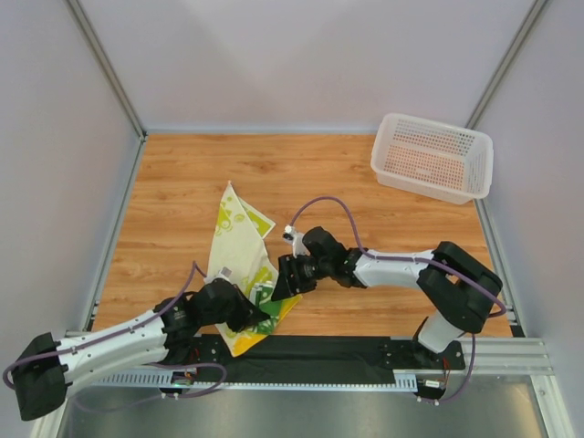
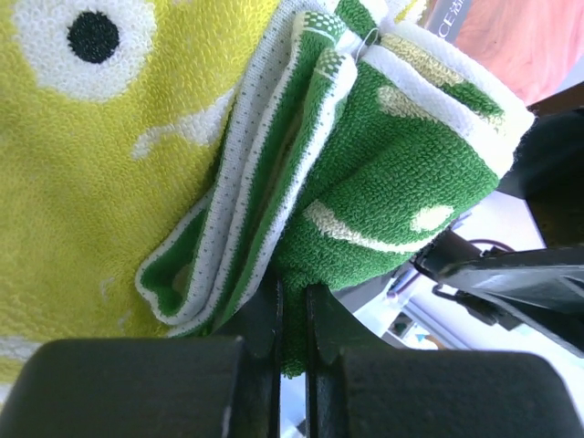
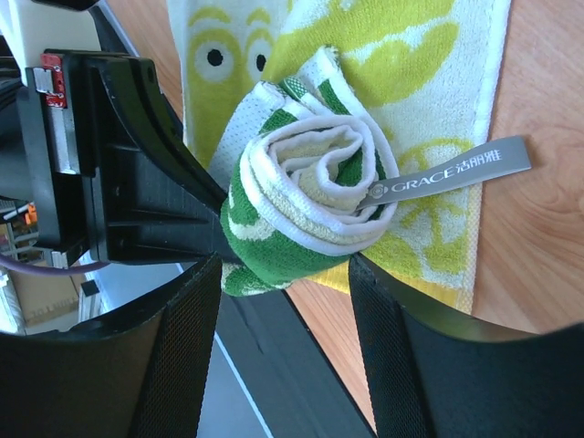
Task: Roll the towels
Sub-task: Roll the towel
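Now, towel roll (image 2: 392,182) pinched between left fingers (image 2: 260,328).

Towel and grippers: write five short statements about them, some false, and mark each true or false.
1. The left gripper is shut on green cloth of the towel. True.
2. The right gripper is clamped flat shut. False: its jaws stand apart, either side of the roll.
3. A grey tag sticks out of the roll. True.
4. The basket holds a rolled towel. False: nothing shows in it.
5. The towel is rolled up completely. False: a long part of it lies flat on the table.
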{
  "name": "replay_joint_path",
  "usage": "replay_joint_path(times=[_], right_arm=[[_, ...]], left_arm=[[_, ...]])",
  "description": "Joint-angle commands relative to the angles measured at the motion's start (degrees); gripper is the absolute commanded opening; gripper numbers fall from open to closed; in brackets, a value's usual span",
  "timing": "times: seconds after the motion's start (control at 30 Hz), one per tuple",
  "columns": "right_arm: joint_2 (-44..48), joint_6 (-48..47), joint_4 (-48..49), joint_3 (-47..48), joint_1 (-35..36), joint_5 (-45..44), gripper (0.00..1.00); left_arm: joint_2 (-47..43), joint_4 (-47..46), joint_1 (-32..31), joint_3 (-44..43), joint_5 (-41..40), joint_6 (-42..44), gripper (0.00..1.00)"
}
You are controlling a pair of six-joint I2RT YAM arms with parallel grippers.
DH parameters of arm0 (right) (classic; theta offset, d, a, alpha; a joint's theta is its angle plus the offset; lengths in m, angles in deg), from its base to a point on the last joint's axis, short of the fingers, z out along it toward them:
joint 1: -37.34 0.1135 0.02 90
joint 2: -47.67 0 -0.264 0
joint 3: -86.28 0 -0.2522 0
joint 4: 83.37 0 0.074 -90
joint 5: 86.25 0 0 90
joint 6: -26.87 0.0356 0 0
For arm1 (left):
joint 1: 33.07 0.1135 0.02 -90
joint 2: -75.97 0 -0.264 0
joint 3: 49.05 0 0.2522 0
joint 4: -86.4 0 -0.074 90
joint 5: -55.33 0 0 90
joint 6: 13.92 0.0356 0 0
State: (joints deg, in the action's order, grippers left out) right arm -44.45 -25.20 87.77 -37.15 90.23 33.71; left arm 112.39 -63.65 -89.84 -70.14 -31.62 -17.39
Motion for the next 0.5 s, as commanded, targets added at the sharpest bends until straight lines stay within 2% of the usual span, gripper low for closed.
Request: replay_joint_path(times=[0.0, 0.27, 0.47], right_arm=[[-1.0, 2.2, 6.6, -1.1, 1.3, -2.6, 0.59], [0.1, 5.0, 13.5, -4.9, 1.5, -3.2, 0.6], [-1.2, 7.8, 20.2, -8.2, 2.4, -3.5, 0.6]], left_arm=[[1.5, 10.4, 1.3, 4.9, 1.9, 0.4, 0.0], [-1.3, 11.5, 4.0, 6.2, 3.5, 0.6, 0.0], [-7.5, 15.3, 4.7, 6.9, 3.5, -0.5, 0.0]])
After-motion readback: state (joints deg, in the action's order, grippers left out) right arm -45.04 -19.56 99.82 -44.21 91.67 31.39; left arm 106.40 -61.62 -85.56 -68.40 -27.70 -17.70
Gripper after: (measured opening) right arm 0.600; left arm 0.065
